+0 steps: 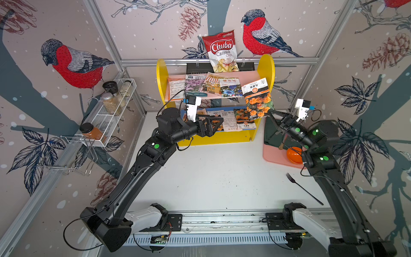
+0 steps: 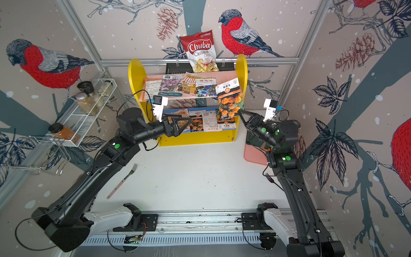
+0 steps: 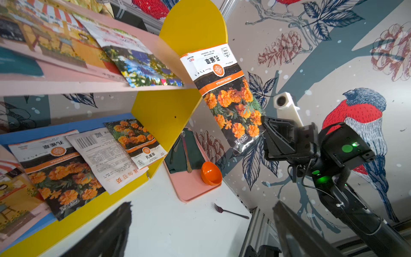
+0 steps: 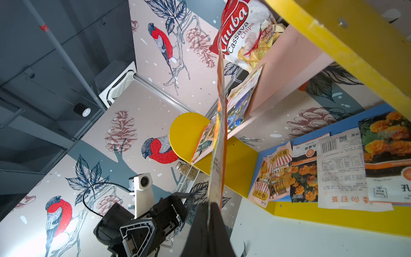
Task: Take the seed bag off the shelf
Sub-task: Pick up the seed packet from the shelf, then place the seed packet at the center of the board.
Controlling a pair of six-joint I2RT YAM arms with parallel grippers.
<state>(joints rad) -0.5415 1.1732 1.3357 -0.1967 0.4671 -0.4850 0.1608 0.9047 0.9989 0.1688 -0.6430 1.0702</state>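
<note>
Hanging at the left of the frame in both top views, a white wire rack (image 1: 106,120) is carrying spice jars (image 1: 111,102). Right of it, the left end effector (image 1: 219,124) is gaping wide, gripping nothing, in front of the blue lower board (image 3: 66,124) of the small yellow-sided wooden shelf (image 1: 213,139). At centre right, the right end effector (image 1: 270,112) is pinching the lower corner of the orange-marigold paper seed bag (image 1: 258,100), its jaws closed on it. The bag is sticking up tilted in the air before the right end of the pink upper board (image 1: 246,75), just beside the yellow side panel (image 1: 268,66). Further right, a pink tray (image 1: 275,159) is carrying an orange bowl (image 1: 293,154), and a black fork (image 1: 304,189) is lying on the white worktop (image 1: 211,178).
</note>
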